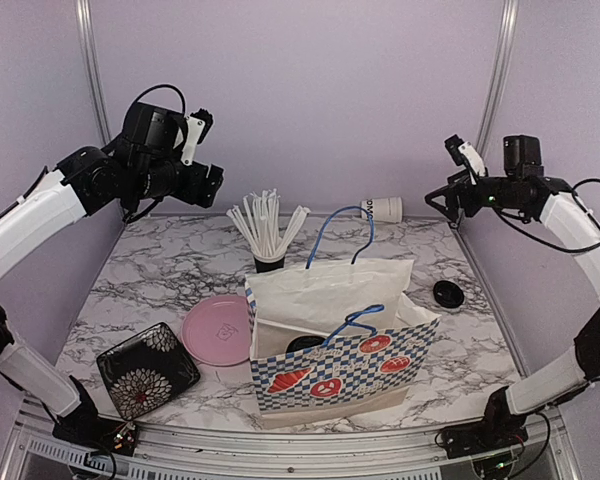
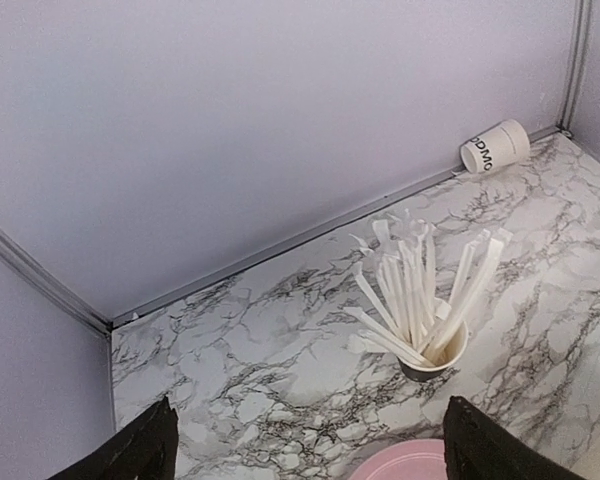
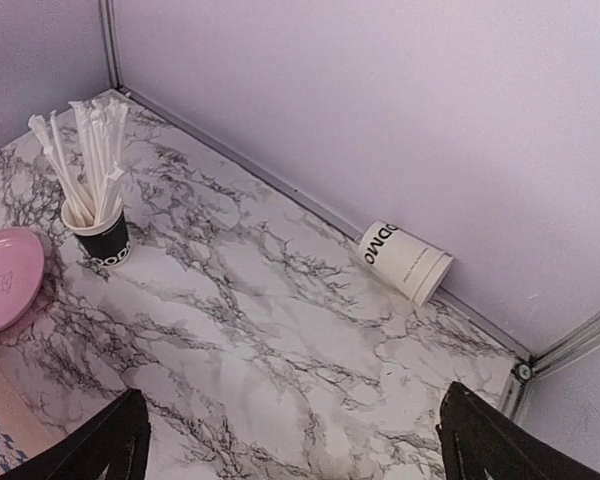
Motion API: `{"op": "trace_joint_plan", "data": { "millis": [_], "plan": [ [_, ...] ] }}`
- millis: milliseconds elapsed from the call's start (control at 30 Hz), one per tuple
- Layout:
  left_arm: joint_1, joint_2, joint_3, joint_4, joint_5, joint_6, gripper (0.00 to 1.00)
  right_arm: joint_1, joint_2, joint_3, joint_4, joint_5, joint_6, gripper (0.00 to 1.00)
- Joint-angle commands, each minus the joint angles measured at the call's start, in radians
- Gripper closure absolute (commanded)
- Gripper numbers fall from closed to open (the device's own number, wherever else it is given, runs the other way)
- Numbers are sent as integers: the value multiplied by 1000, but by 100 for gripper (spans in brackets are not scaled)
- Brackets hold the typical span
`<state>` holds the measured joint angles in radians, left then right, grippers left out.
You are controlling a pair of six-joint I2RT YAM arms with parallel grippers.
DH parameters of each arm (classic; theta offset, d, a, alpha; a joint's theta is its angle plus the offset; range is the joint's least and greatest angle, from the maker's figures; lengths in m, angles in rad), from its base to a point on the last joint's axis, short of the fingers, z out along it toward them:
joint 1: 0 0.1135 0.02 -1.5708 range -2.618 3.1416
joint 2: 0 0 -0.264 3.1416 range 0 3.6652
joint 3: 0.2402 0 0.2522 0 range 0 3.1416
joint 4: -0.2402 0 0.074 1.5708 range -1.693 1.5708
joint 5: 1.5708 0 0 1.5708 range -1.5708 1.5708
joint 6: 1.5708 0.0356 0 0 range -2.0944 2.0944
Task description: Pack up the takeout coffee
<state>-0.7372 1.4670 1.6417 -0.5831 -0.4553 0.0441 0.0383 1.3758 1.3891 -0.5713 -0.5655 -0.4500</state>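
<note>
One takeout coffee cup [image 1: 385,209], white with black lettering and no lid on it, lies on its side against the back wall; it also shows in the left wrist view [image 2: 495,146] and the right wrist view [image 3: 405,262]. A loose black lid [image 1: 448,294] lies on the table right of the paper bag [image 1: 340,350]. Another round black lid [image 1: 302,345] shows inside the bag's mouth. My left gripper [image 1: 208,160] [image 2: 315,460] hangs high at the back left, open and empty. My right gripper [image 1: 452,175] [image 3: 295,450] hovers right of the fallen cup, open and empty.
A black cup of white sticks [image 1: 268,240] stands behind the bag. A pink plate [image 1: 218,330] lies left of the bag, and a black floral dish [image 1: 147,368] sits near the front left. The bag's blue handles [image 1: 340,225] stick up.
</note>
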Motion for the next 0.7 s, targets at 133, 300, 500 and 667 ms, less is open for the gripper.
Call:
{"op": "trace_joint_plan", "data": {
  "millis": [133,300,500,667],
  "plan": [
    [85,-35,-123,267,-148,-36,1,-26,-168,-72,283,160,220,2],
    [101,-34,-187,317,-123,-80,1,-27,-204,-89,290,208,225,2],
    [101,-146,-225,330,-17,-118,1,-26,-201,-114,300,207,226,2],
    [101,-283,-370,493,-33,-90,1,-27,-194,-165,340,219,258,2]
  ]
}}
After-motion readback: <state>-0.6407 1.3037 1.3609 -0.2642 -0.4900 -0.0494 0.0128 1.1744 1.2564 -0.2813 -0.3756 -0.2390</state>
